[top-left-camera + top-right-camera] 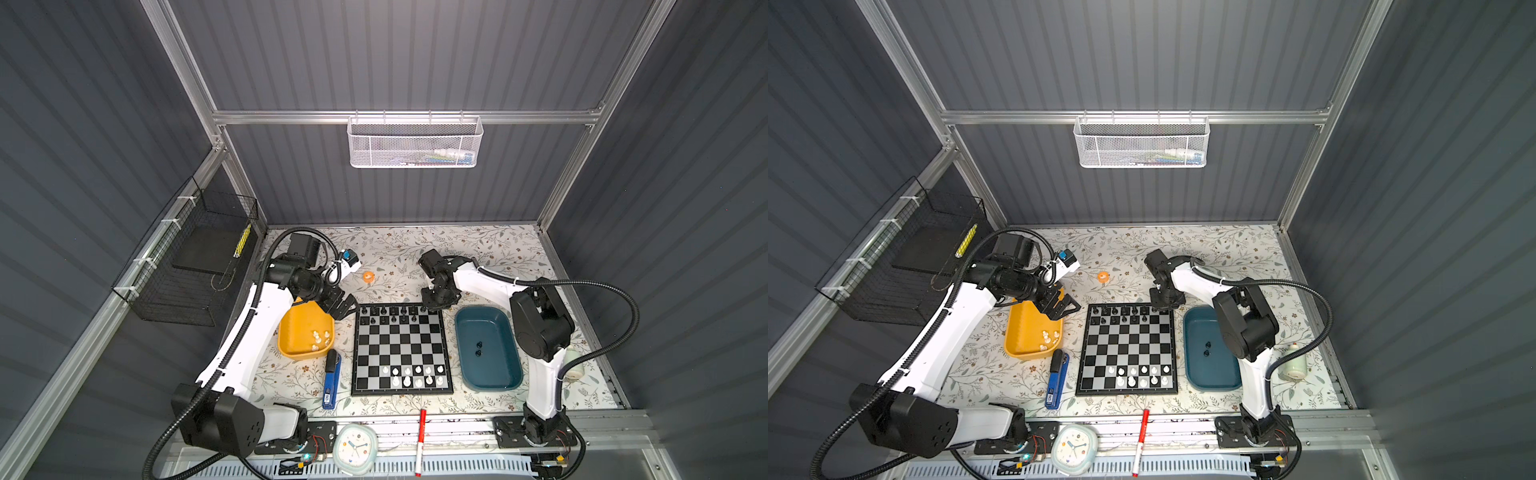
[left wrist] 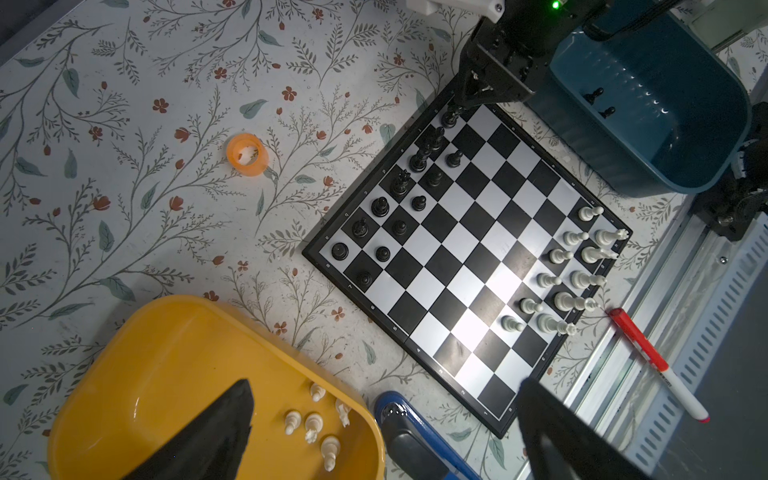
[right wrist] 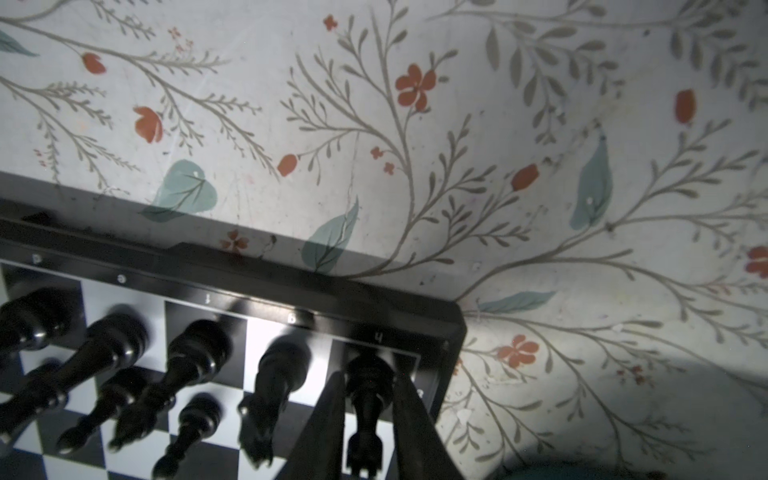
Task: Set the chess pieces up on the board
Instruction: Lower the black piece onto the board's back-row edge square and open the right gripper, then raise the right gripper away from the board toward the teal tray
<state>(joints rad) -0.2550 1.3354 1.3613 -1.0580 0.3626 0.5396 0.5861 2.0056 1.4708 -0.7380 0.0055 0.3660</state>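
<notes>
Yellow tray [image 1: 296, 332], teal tray [image 1: 494, 324] flank board [image 1: 401, 347].

The table [image 1: 478, 249] has a top with leaves and little red flowers on it. A chessboard [image 1: 399, 345] lies flat in the middle. A yellow tray [image 1: 297, 332] sits on its left and a teal tray [image 1: 494, 372] on its right. A blue stapler [image 1: 331, 384] lies near the yellow tray. A small orange ring [image 1: 368, 276] sits farther back. A little pale bottle [image 1: 1293, 365] is by the right edge.
</notes>
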